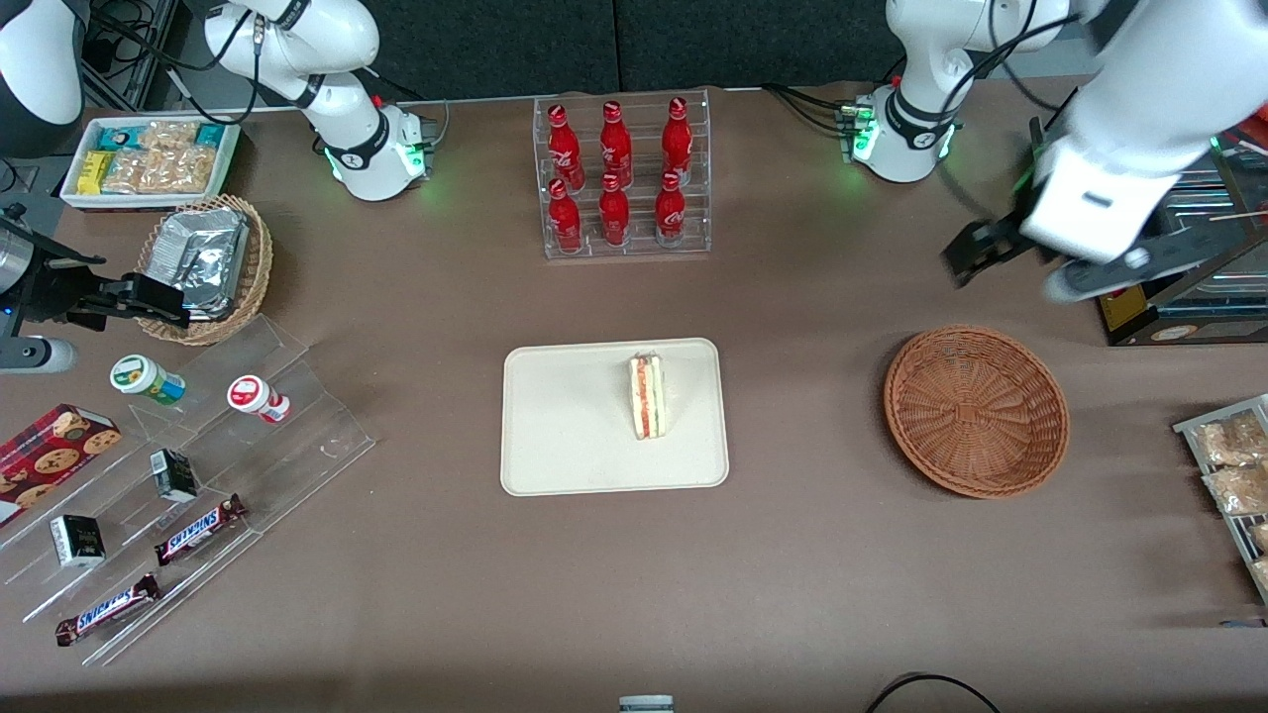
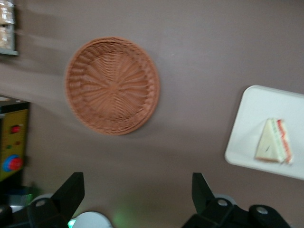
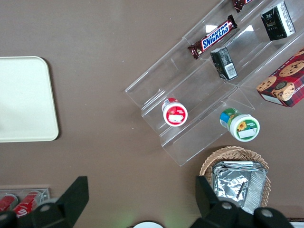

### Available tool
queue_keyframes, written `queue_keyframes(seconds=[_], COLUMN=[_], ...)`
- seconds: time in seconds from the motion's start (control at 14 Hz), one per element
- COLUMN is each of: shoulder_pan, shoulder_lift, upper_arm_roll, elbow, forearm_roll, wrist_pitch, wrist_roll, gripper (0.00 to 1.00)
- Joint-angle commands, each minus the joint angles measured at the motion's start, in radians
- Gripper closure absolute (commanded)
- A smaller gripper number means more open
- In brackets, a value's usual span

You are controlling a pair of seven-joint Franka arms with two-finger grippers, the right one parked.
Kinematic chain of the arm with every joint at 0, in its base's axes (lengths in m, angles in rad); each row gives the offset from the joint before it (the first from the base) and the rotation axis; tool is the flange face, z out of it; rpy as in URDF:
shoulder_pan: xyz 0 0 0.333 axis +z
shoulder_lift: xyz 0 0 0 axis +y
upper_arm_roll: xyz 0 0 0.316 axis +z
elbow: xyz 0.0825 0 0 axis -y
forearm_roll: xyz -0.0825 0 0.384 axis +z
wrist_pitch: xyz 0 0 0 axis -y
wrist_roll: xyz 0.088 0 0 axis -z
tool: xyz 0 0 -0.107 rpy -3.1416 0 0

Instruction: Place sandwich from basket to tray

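Left arm's hand (image 1: 1001, 259) raised well above the table, fingers (image 2: 71, 192) apart, sandwich (image 1: 649, 396) on tray (image 1: 555, 436)

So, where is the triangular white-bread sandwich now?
The triangular white-bread sandwich lies on the cream rectangular tray, apart from the empty reddish-brown wicker basket. The gripper, fingers open, hovers above the table, holding nothing.
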Motion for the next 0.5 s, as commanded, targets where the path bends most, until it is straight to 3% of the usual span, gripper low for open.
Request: queue_keyframes(seconds=[0.0,0.21,0.43], shoulder_pan=[0.094,0.174,0.176], shoulder_lift=[-0.096,-0.152,-0.208], upper_arm_roll=[-0.014,-0.006,0.035], elbow=[-0.020,-0.029,-0.056], forearm_roll=[-0.020,-0.052,-0.049], wrist_pitch=[-0.077,-0.145,-0.182], wrist_roll=[0.163,0.320,0.402], gripper=[0.00,0.00,0.00])
